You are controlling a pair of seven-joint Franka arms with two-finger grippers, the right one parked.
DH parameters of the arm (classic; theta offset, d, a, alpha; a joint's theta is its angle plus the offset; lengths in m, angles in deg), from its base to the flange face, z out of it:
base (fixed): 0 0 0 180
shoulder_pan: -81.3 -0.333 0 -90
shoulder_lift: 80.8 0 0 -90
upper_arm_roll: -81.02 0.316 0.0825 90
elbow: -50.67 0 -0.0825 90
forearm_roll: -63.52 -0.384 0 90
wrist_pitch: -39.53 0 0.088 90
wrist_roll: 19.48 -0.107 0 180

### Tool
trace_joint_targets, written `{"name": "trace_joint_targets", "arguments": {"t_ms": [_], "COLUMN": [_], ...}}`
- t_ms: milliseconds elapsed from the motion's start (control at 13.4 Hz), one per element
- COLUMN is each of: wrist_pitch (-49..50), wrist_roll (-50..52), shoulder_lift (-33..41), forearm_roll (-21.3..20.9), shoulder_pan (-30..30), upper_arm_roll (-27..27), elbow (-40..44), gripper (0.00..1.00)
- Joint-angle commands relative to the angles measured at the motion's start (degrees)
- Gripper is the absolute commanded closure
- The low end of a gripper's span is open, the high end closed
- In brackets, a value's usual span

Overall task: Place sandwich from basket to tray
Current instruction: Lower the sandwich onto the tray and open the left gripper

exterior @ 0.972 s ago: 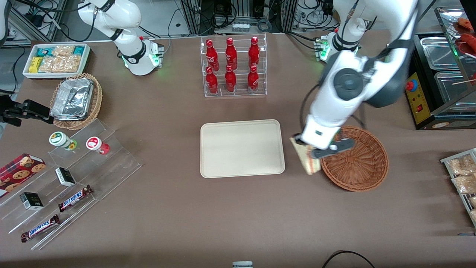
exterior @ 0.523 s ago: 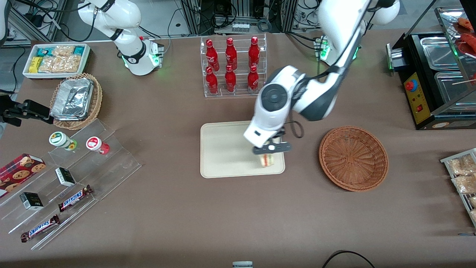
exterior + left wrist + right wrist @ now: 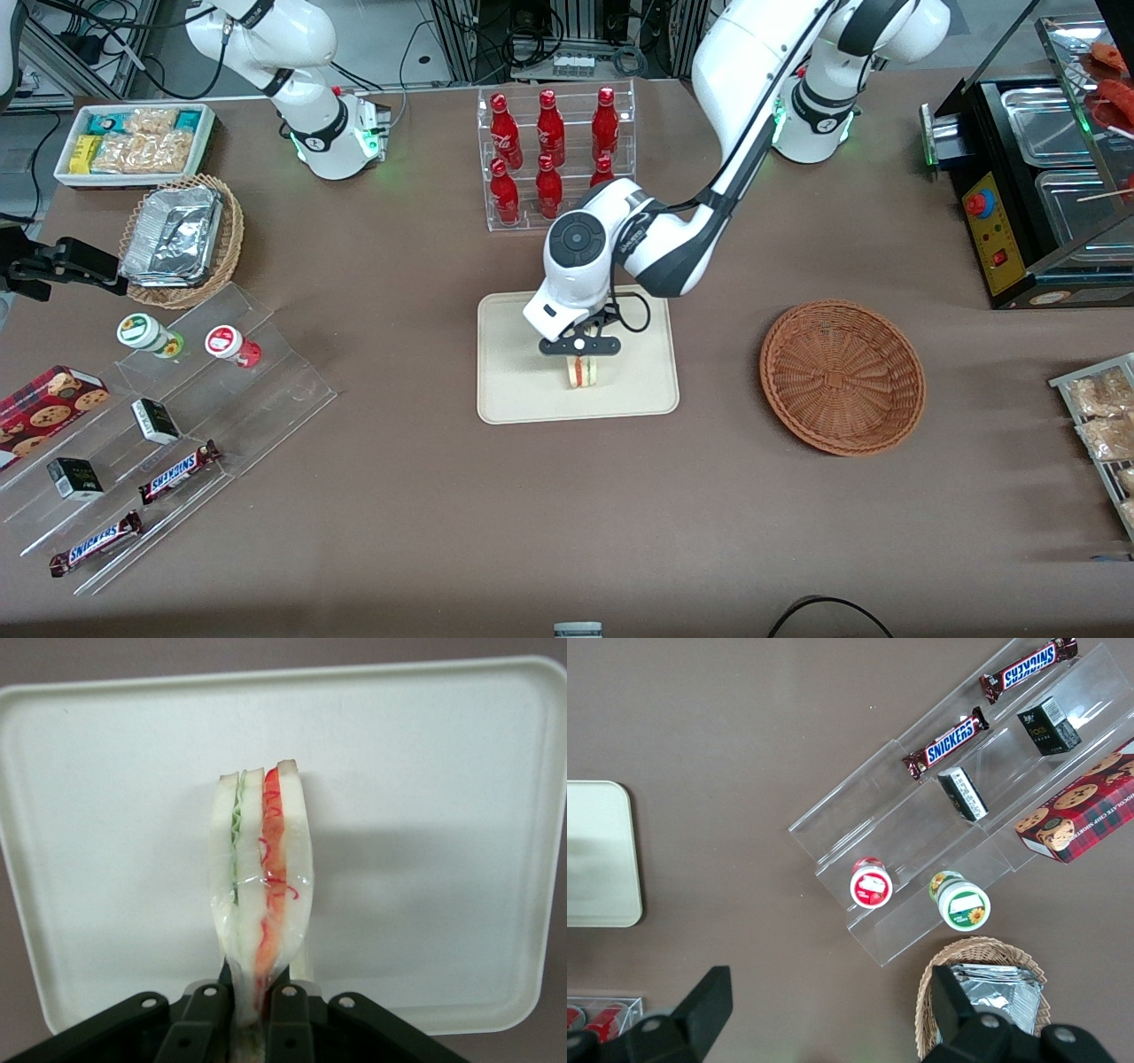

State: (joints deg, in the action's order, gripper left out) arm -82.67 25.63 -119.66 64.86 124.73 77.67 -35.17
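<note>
My left gripper [image 3: 580, 347] hangs over the cream tray [image 3: 523, 390], near its middle, and is shut on the sandwich [image 3: 583, 372]. In the left wrist view the sandwich [image 3: 261, 895], wrapped in clear film, stands on edge between my fingers [image 3: 289, 1020], showing green and red filling, with the tray [image 3: 443, 815] under it. I cannot tell if the sandwich touches the tray. The round reddish-brown basket [image 3: 842, 377] sits on the table beside the tray, toward the working arm's end, with nothing in it.
A clear rack of red bottles [image 3: 554, 159] stands farther from the front camera than the tray. A clear stepped shelf with snack bars and jars [image 3: 168, 425], a foil-tray basket [image 3: 182, 239] and a white snack bin [image 3: 137, 142] lie toward the parked arm's end.
My gripper carried the sandwich from beside the basket's rim over onto the tray, then on toward the tray's middle. The basket has not moved.
</note>
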Motion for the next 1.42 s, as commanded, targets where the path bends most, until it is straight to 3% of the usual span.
{"name": "trace_joint_targets", "arguments": {"t_ms": [0, 75, 150, 299, 374, 822, 1346], "wrist_pitch": [-0.8, -0.8, -0.8, -0.8, -0.8, 5.4, 21.9], "wrist_roll": [1.1, 1.1, 1.2, 0.3, 0.9, 1.1, -2.5], "shoulder_lift": [-1.7, -2.2, -2.4, -2.6, -2.5, 5.3, 19.4], "forearm_roll": [0.6, 0.6, 0.7, 0.2, 0.1, 0.6, -0.1], "shoulder_pan": [1.1, 1.6, 1.9, 1.9, 1.9, -1.1, -14.8], "upper_arm_roll": [0.8, 0.8, 0.8, 0.8, 0.8, 1.1, 1.2], "elbow": [1.7, 1.7, 1.7, 1.7, 1.7, 2.3, 1.7], "gripper": [1.00, 1.00, 0.89, 0.15, 0.00, 0.00, 0.00]}}
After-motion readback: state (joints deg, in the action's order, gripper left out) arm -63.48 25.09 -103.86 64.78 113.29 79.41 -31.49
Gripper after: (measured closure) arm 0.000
